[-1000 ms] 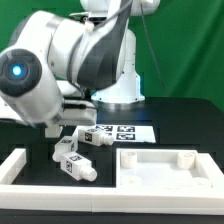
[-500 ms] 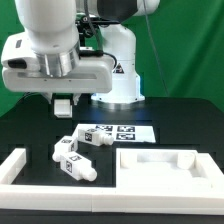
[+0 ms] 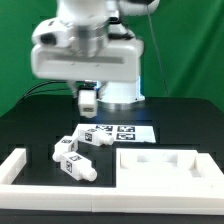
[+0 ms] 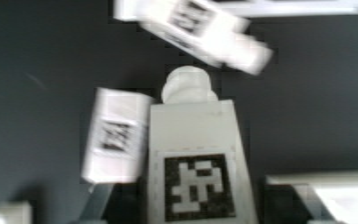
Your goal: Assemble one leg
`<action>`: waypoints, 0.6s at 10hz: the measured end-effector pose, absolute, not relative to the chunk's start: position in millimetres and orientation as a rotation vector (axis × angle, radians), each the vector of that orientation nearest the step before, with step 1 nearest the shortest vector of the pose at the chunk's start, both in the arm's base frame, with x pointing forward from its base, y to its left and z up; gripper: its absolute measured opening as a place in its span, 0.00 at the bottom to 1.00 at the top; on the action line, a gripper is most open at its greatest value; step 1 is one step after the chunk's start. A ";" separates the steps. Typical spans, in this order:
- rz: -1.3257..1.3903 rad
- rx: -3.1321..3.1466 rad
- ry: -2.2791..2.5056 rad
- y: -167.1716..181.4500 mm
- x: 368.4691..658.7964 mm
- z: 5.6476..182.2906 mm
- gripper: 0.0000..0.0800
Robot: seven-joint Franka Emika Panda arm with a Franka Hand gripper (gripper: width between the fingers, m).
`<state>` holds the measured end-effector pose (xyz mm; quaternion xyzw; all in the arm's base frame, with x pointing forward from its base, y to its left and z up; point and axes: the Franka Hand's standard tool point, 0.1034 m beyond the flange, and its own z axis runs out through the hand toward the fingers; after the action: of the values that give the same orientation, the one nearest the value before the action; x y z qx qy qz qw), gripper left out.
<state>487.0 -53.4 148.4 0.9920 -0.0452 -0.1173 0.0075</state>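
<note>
Nearest us, the white tabletop with its raised rim and a white angled rail lie on the black table, where they were 0.5 s ago. The 3 loose pegs have not moved either: a 2nd and a 3rd leg are near the rail, and a 4th leg lies at the edge of the marker board. Above them the gripper has swung toward the exterior view's right and sits a little higher. In the wrist view the leg appears to be clamped in it, rounded end outward and clear of the table, though the fingers barely show. Behind stand the arm's white base and a green backdrop. Each tag is a black-and-white square pattern, too blurred to read.
</note>
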 end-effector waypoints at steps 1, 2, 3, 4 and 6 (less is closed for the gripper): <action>-0.240 3.101 -0.107 -45.1 497.6 163.9 0.36; -0.191 3.070 -0.071 -57.6 492.7 164.4 0.36; -0.114 3.074 -0.077 -59.2 494.6 161.3 0.36; 0.011 3.078 -0.068 -57.3 499.1 160.8 0.36; 0.206 3.073 -0.061 -54.8 503.9 159.8 0.36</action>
<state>503.9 -54.8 159.8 0.9971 -0.0196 0.0669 0.0308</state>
